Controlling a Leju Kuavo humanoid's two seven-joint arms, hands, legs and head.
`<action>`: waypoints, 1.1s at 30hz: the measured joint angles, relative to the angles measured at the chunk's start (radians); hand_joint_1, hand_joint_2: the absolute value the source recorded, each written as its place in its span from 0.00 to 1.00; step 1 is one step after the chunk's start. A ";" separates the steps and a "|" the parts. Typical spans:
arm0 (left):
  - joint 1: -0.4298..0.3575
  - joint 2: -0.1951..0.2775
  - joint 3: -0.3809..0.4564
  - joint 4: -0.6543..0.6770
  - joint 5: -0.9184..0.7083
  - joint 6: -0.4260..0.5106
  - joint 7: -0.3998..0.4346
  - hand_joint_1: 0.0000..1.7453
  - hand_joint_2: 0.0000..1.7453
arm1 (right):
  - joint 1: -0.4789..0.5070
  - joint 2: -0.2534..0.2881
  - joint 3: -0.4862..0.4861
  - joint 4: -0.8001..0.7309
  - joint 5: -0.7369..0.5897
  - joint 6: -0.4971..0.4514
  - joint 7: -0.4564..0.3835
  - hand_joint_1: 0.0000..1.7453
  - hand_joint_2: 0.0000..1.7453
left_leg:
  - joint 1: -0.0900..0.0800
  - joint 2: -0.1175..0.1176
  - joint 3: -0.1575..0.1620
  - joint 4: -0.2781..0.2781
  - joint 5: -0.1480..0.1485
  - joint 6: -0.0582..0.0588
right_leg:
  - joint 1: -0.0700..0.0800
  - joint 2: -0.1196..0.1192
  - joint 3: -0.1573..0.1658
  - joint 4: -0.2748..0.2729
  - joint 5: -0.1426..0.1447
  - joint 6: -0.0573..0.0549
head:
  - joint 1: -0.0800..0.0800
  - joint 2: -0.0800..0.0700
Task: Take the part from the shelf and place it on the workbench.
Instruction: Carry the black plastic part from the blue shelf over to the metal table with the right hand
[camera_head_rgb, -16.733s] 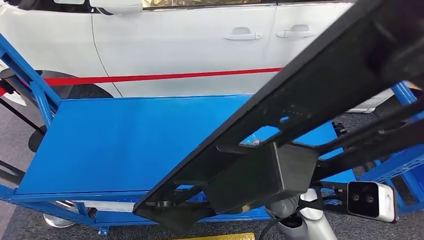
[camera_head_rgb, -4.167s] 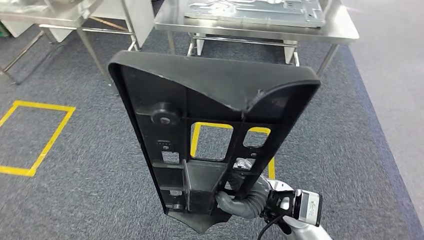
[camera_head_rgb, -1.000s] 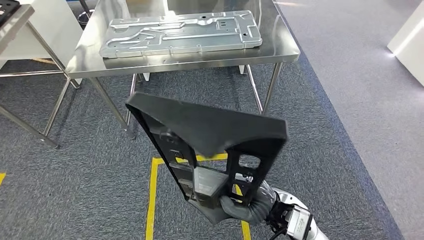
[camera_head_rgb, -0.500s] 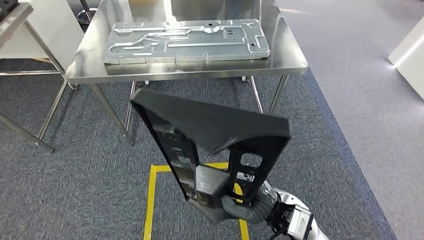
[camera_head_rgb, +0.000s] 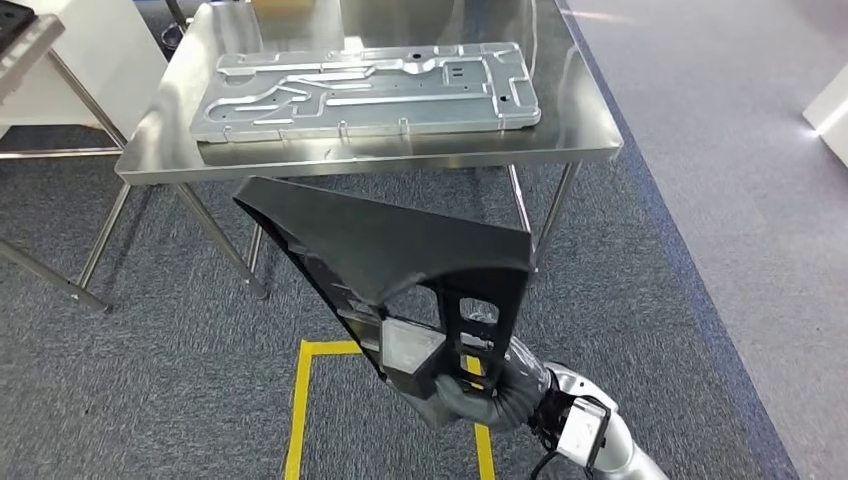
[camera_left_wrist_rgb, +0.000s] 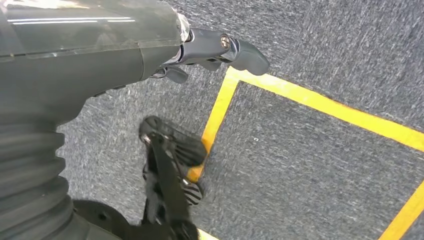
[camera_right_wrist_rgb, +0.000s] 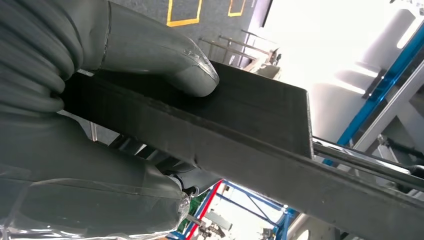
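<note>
Black part (camera_head_rgb: 400, 262): riding upright in the right hand (camera_head_rgb: 470, 398), near the steel worktop (camera_head_rgb: 590, 135).
Right hand: clamping its lower end.
Left hand (camera_left_wrist_rgb: 200, 47): hanging, fingers apart.
Risk: tall part tipping, or striking the metal panel (camera_head_rgb: 365, 90).

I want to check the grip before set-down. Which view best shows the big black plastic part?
The head view: the black plastic part appears nearly whole, held by the right robot hand. The right wrist view shows just its edge under the thumb; the left wrist view shows carpet.

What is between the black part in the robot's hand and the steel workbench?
In the head view, only grey carpet and the workbench legs lie beyond the black part held by the right hand.
</note>
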 joint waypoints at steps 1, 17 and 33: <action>0.002 0.000 0.001 0.000 -0.001 0.000 0.000 0.00 1.00 | 0.000 0.000 0.000 0.001 -0.004 0.001 -0.001 1.00 1.00 | 0.001 0.002 -0.019 0.001 0.014 -0.002 | 0.000 -0.001 0.010 0.000 -0.008 0.001 | 0.000 0.000; 0.000 -0.001 0.023 0.000 -0.008 0.002 0.003 0.00 1.00 | 0.017 -0.006 0.001 -0.085 -0.060 0.002 -0.060 1.00 1.00 | -0.013 -0.003 0.081 -0.251 0.146 0.057 | 0.002 0.014 -0.132 0.270 -0.103 0.049 | -0.001 0.000; 0.002 -0.004 0.034 0.001 -0.028 0.000 -0.002 0.00 1.00 | 0.023 -0.010 -0.004 -0.142 -0.060 0.006 -0.060 1.00 1.00 | 0.010 0.005 -0.025 -0.059 0.098 -0.018 | -0.003 0.016 0.037 -0.025 -0.009 0.014 | -0.008 0.000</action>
